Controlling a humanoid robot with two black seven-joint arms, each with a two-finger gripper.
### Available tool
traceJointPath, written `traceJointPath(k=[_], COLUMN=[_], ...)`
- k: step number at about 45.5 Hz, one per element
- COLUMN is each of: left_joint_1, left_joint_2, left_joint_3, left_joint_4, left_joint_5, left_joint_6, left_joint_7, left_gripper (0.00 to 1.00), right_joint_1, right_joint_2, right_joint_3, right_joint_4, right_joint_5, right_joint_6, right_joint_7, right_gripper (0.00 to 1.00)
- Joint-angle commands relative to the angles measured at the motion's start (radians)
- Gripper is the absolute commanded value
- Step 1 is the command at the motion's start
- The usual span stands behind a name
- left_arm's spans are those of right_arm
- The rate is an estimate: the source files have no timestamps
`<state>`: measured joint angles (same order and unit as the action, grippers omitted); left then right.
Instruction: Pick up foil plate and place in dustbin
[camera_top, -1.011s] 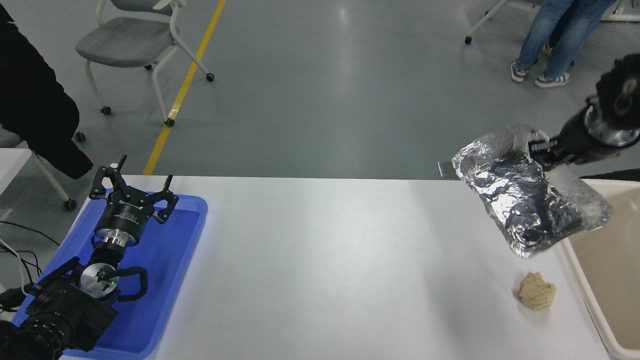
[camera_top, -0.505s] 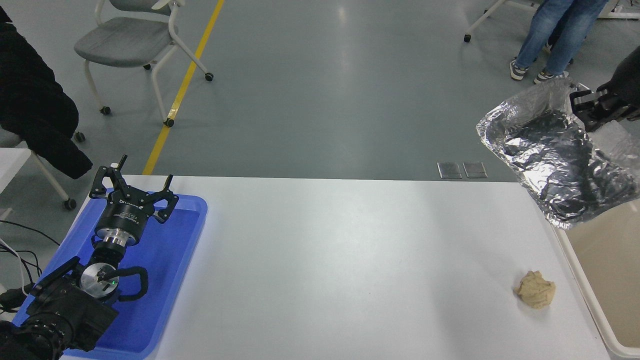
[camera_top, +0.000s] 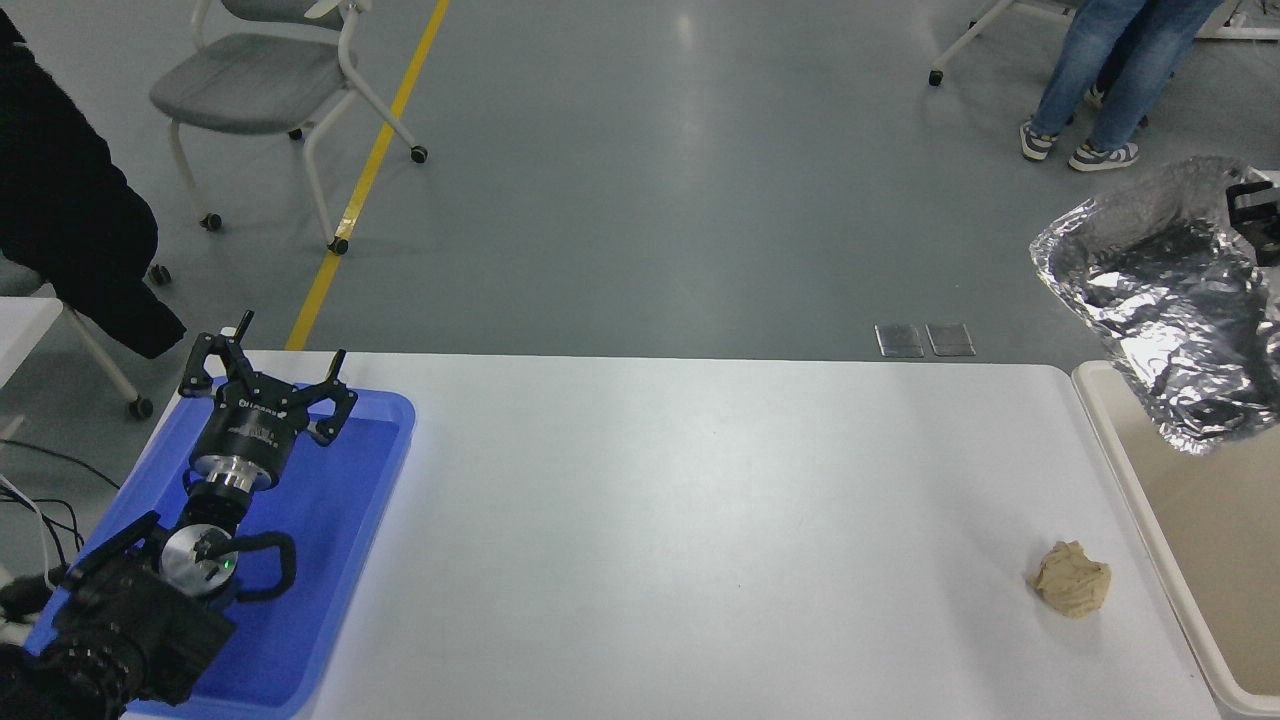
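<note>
The foil plate (camera_top: 1165, 310), a crinkled silver tray, hangs tilted in the air at the right edge, above the far-left corner of the cream dustbin (camera_top: 1125, 460). My right gripper (camera_top: 1255, 215) is shut on the plate's upper right rim; only its black tip shows at the picture's right edge. My left gripper (camera_top: 265, 385) is parked open and empty over the blue tray at the lower left.
A crumpled tan paper ball (camera_top: 1070, 580) lies on the white table (camera_top: 700, 520) near the dustbin. A flat blue tray (camera_top: 330, 560) sits at the table's left. A grey chair (camera_top: 270, 85) and a person's legs (camera_top: 1100, 80) are on the floor beyond.
My right gripper has carried the foil plate up and to the right, from above the table's right part to over the dustbin's corner. The left arm has not moved.
</note>
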<state>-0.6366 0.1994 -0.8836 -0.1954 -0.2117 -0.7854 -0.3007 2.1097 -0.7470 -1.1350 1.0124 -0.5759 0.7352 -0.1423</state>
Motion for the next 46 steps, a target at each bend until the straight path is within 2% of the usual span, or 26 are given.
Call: traceJointPath(k=[1, 5, 14, 26, 33, 46], left_joint_1=[0.0, -0.002, -0.002, -0.002, -0.002, -0.002], left_joint_2=[0.0, 0.0, 0.0, 0.0, 0.0, 0.0], left_joint_3=[0.0, 0.0, 0.0, 0.0, 0.0, 0.0], left_joint_4=[0.001, 0.001, 0.001, 0.001, 0.001, 0.001], left_joint_5=[0.0, 0.0, 0.0, 0.0, 0.0, 0.0], left_joint_6=[0.0, 0.0, 0.0, 0.0, 0.0, 0.0], left_joint_7=[0.0, 0.0, 0.0, 0.0, 0.0, 0.0], left_gripper=[1.0, 1.0, 1.0, 1.0, 1.0, 1.0], right_joint_1=[-0.371, -0.531, -0.845, -1.123, -1.206, -1.238], right_joint_2=[-0.109, -0.101, -0.058, 0.066, 0.144, 0.161], right_joint_3=[0.256, 0.369, 0.535, 0.594, 0.598, 0.601], right_joint_4=[-0.331, -0.452, -0.607, -0.738, -0.813, -0.816], right_joint_5=[-0.139, -0.156, -0.156, -0.154, -0.153, -0.15], right_joint_6=[-0.005, -0.026, -0.166, -0.416, -0.481, -0.537], right_joint_7=[0.072, 0.108, 0.128, 0.13, 0.13, 0.125], right_gripper=[0.0, 0.0, 0.0, 0.0, 0.0, 0.0])
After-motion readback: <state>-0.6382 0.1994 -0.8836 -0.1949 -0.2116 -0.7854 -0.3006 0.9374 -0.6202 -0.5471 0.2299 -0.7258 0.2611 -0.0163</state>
